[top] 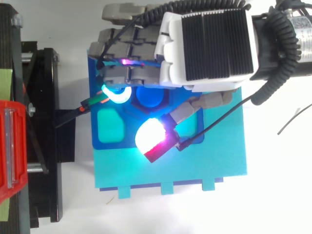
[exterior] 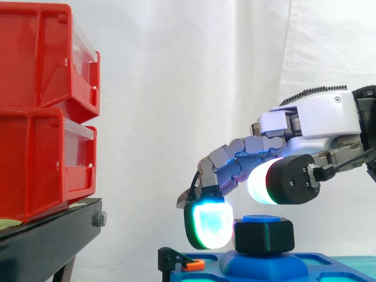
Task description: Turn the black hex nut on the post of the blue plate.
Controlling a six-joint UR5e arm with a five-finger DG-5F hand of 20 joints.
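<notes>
Side view first. The hand (exterior: 317,117) reaches in from the right edge of the frame with its fingers curled down round the black hex nut (exterior: 264,236). That nut sits low in the frame, right of centre, on the post (exterior: 263,219) of the blue plate (exterior: 317,267). One cyan-green fingertip (exterior: 210,226) is right up against the nut's left face. The thumb (exterior: 262,179), with its white pad, sits higher, just above the nut and not on it. Two red bins (exterior: 41,117) are stacked on the black stand (exterior: 47,241) at the left edge. A little black clip with an orange bit (exterior: 189,264) sits at the plate's left corner.

Top view now. The palm covers the upper middle of the frame, and the post's round blue top peeks out below it. The cyan pad is just left of the post. The thumb pad, white and red here, is below it, over the plate. The plate lies on a teal board (top: 195,165).
</notes>
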